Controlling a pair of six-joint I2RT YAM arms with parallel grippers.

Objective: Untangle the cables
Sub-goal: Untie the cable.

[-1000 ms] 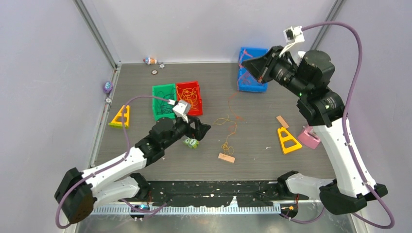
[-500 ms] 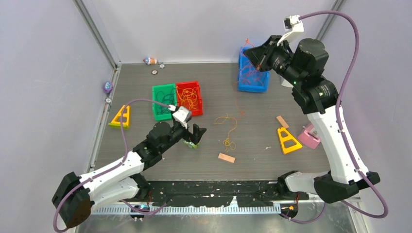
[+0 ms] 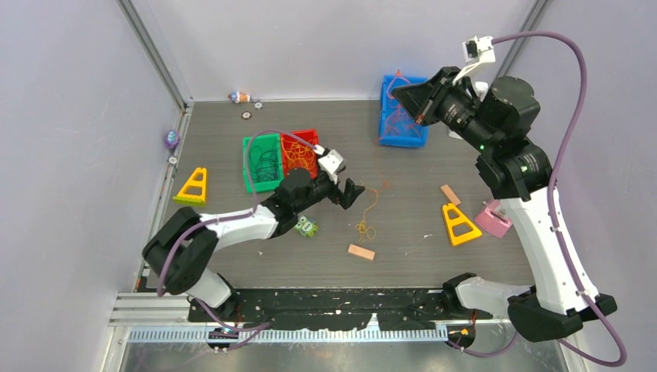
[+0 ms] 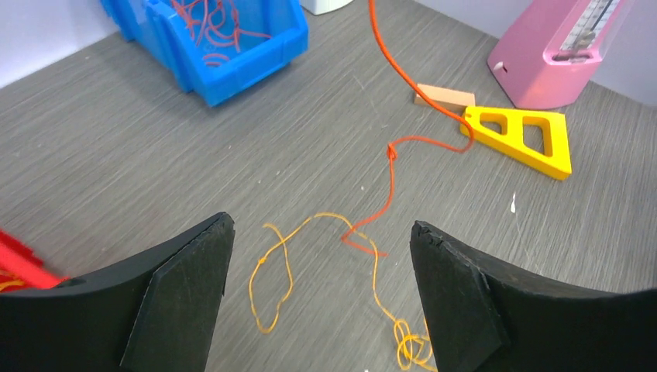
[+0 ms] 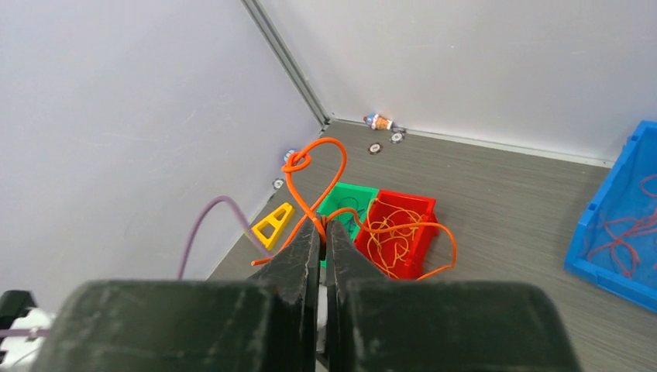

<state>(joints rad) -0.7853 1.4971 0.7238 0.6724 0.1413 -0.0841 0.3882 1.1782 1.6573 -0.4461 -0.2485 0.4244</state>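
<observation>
My right gripper (image 3: 403, 94) is shut on an orange-red cable (image 5: 314, 167) and holds it high above the blue bin (image 3: 404, 140). The cable loops above the fingertips (image 5: 310, 232) in the right wrist view, and in the left wrist view it (image 4: 391, 178) runs down to the table. My left gripper (image 3: 352, 194) is open and empty, well above a thin yellow-orange cable (image 4: 271, 263) that lies loose on the table (image 3: 364, 225). In the left wrist view that cable lies between the open fingers (image 4: 182, 287), and the red cable's end crosses it.
A green bin (image 3: 249, 167) of dark cables and a red bin (image 3: 311, 136) of orange cables stand behind the left arm. The blue bin holds red cables. Yellow triangles (image 3: 194, 186) (image 3: 460, 225), wood blocks (image 3: 361, 252) (image 3: 450, 194), a pink object (image 3: 493, 219) and a small green toy (image 3: 304, 226) lie about.
My left arm has swung right and forward, bringing its open gripper up to the yellow-orange cable. My right gripper stays shut on the orange-red cable, with only small shifts above the blue bin.
</observation>
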